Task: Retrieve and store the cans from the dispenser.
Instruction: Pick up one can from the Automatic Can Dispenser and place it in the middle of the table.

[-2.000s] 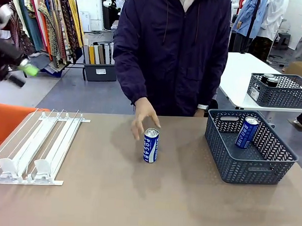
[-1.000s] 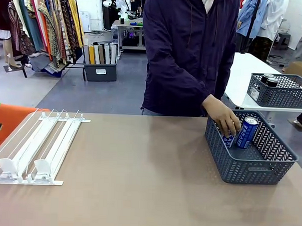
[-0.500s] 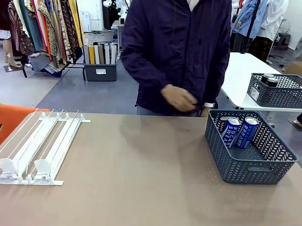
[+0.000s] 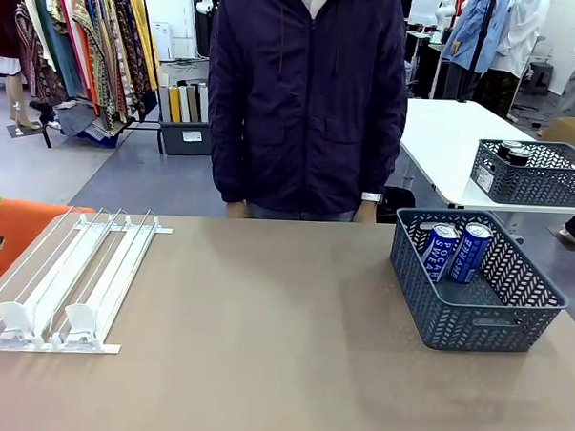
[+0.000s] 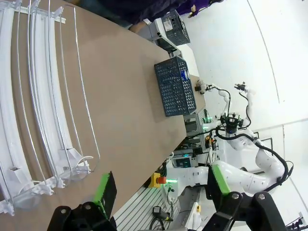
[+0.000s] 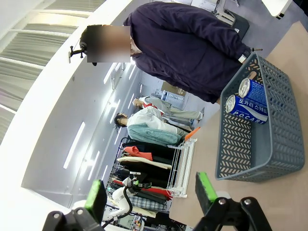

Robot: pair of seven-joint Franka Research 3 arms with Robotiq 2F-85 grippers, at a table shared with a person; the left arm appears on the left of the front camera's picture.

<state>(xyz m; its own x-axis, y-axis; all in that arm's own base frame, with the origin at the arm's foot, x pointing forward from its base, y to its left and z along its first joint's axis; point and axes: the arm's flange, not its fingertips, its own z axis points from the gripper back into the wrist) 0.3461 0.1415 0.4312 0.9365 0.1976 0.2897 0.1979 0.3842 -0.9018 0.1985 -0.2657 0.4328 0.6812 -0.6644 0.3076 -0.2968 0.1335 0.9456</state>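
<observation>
A smooth tan table (image 4: 262, 367) stretches toward a person in a dark purple zip jacket (image 4: 307, 92) standing at its far edge, arms down at the sides.

On the robot's left lies the dispenser (image 4: 60, 282), a low sloped rack of clear plastic with white rails forming narrow lanes; white pushers sit at its near end, and no cans stand in the lanes. In the left wrist view the same rack (image 5: 38, 96) runs along the picture's left side, its thin clear dividers curving over the table.

On the robot's right sits a dark grey plastic basket (image 4: 474, 319) with a woven, chevron-pierced wall. Two slim blue cans (image 4: 456, 251) with silver tops and white lettering lean side by side against its far wall, touching or nearly so (the right wrist view shows them (image 6: 248, 101) from above, tops toward the camera).

The left gripper (image 5: 161, 185) hovers above the table's near corner, its black fingers with green pads spread wide apart and holding nothing. The right gripper (image 6: 149, 190) is likewise spread, green pads well apart, empty, looking toward the basket.

On a white table behind, another grey basket (image 4: 533, 174) holds what seem to be dark cans, too small to tell.
</observation>
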